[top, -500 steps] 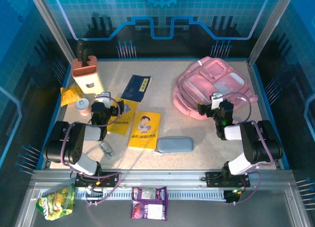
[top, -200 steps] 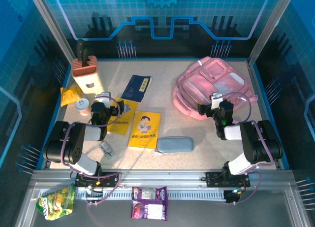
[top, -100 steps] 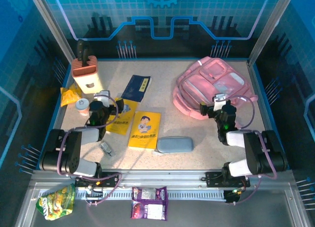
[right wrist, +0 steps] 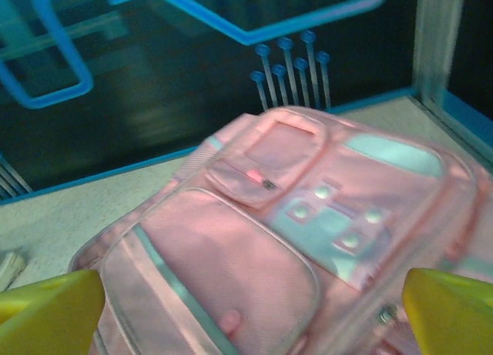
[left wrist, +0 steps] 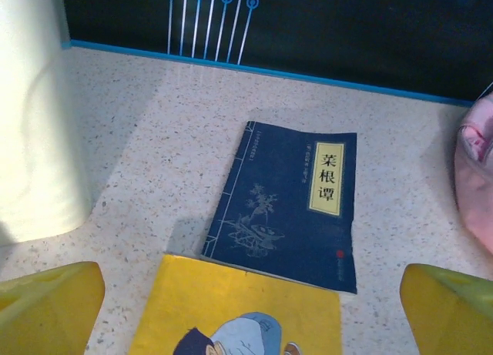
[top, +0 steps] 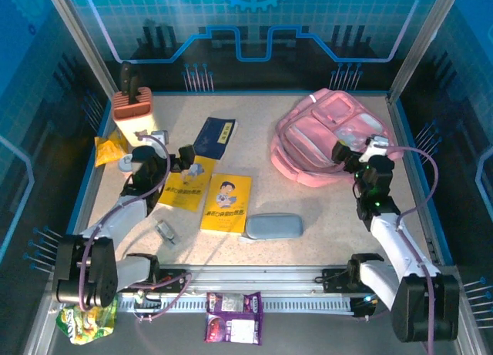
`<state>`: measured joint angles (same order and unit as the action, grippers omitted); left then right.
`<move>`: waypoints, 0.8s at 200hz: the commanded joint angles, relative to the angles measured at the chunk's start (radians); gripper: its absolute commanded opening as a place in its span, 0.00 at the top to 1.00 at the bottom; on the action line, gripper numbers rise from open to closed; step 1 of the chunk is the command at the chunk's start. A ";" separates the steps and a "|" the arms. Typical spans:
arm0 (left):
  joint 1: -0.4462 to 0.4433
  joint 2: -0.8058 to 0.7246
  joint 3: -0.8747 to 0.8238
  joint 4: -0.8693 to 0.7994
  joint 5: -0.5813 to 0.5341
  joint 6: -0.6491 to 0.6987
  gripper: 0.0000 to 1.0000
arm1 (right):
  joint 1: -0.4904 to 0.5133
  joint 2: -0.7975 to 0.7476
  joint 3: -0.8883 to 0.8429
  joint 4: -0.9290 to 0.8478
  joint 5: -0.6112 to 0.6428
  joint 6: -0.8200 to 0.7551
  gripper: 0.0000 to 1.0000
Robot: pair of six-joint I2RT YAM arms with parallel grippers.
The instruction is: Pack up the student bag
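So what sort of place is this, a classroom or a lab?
Most likely a robot test booth, not a classroom: the left arm and right arm are bolted to a speckled table, blue panels printed with circuit patterns enclose it, and a student bag and blue book lie there.

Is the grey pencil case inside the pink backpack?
No, the grey pencil case lies on the table, nearer the arms than the pink backpack and apart from it.
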<state>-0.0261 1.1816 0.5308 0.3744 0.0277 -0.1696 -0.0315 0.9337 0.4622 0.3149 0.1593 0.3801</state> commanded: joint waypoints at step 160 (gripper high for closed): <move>-0.361 0.005 0.140 -0.269 0.071 -0.493 0.01 | 0.148 0.502 0.552 -0.875 -0.265 0.144 0.00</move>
<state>-0.3233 1.1515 0.6277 0.0761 0.1104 -0.6308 0.0593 1.3495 0.9302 -0.4908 -0.0948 0.5529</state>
